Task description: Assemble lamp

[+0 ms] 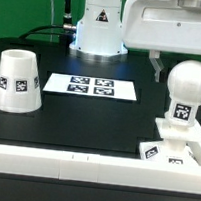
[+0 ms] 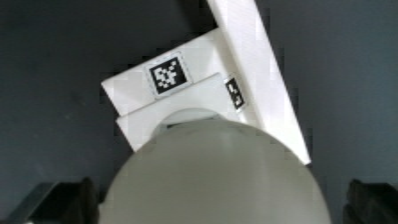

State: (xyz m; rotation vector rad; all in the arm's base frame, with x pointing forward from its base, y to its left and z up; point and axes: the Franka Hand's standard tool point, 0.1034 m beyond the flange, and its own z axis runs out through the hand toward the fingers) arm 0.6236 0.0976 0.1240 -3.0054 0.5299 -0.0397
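Observation:
The white ball-shaped bulb [image 1: 187, 86] stands upright on the flat square base [image 1: 171, 153] at the exterior view's right. My gripper [image 1: 187, 67] hangs over the bulb's top, with one dark finger [image 1: 156, 64] showing just beside the ball. In the wrist view the bulb [image 2: 210, 170] fills the space between the fingers [image 2: 54, 202], with a small gap on each side. The gripper [image 2: 210, 208] is open and holds nothing. The base [image 2: 187, 78] with its tag lies beyond the bulb. The tapered shade [image 1: 18, 80] stands wide end down at the exterior view's left.
The marker board [image 1: 90, 86] lies flat on the black table between the shade and the bulb. The robot's white pedestal [image 1: 99, 28] stands behind it. A raised white rail [image 1: 81, 167] runs along the near edge, touching the base, and shows in the wrist view [image 2: 249, 45].

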